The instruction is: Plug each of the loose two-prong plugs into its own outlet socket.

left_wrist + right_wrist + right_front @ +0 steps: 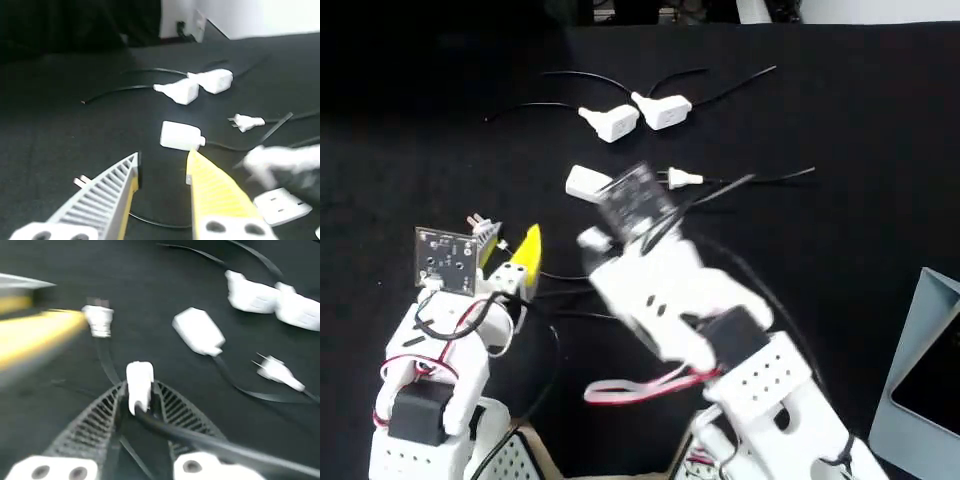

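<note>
My right gripper (pixel 140 390) is shut on a white plug with a black cable; from above it (pixel 595 242) sits mid-table. My left gripper (pixel 510 238) (pixel 164 155) stands open and holds nothing. Just beside its grey finger lies a loose two-prong plug (pixel 480 222) (pixel 80 181) (pixel 99 320). A second loose plug (pixel 682 179) (pixel 247 121) (pixel 275 371) lies farther right. A white socket (pixel 585 183) (pixel 180 136) (pixel 199 331) rests between the arms and two more sockets (pixel 610 122) (pixel 662 110) at the back.
Thin black cables trail from the plugs and sockets across the black table (pixel 840 120). A grey box (pixel 920 370) stands at the right edge. My left arm's yellow finger (pixel 35 335) is close to the right gripper.
</note>
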Controlling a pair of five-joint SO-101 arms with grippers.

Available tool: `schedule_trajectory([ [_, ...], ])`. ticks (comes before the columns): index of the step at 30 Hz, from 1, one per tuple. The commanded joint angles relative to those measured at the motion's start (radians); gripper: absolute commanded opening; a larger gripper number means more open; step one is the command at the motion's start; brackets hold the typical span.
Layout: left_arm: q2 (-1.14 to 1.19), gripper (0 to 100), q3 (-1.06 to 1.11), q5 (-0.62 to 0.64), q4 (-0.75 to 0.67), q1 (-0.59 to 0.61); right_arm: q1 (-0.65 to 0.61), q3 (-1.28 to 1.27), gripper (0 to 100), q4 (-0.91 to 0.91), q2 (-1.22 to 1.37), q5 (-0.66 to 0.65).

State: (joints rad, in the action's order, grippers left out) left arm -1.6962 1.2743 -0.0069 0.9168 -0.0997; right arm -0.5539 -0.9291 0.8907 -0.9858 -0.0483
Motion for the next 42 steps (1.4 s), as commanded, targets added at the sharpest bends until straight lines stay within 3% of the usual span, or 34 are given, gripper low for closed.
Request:
schedule_trajectory([
  [1, 0.084, 17, -0.035, -0.051, 0.017, 0.010, 0.172, 0.012, 1.1, -0.003, -0.015, 0.011],
  [8, 0.503, 26, -0.213, -0.143, 0.025, -0.085, 0.373, 0.048, 1.2, 0.003, -0.008, 0.011],
  [19, 1.143, 27, -0.526, -0.448, 0.009, -0.358, 0.565, 0.068, 1.3, -0.005, -0.008, 0.002],
  [22, 1.252, 27, -0.553, -0.496, -0.071, -0.397, 0.618, 0.077, 1.3, -0.005, -0.010, 0.002],
  [33, 1.507, 27, -0.565, -0.523, -0.348, -0.495, 0.641, 0.074, 1.3, -0.005, -0.010, 0.002],
  [42, 1.665, 27, -0.687, -0.523, -0.402, -0.476, 0.638, 0.073, 1.3, 0.002, -0.010, 0.002],
])
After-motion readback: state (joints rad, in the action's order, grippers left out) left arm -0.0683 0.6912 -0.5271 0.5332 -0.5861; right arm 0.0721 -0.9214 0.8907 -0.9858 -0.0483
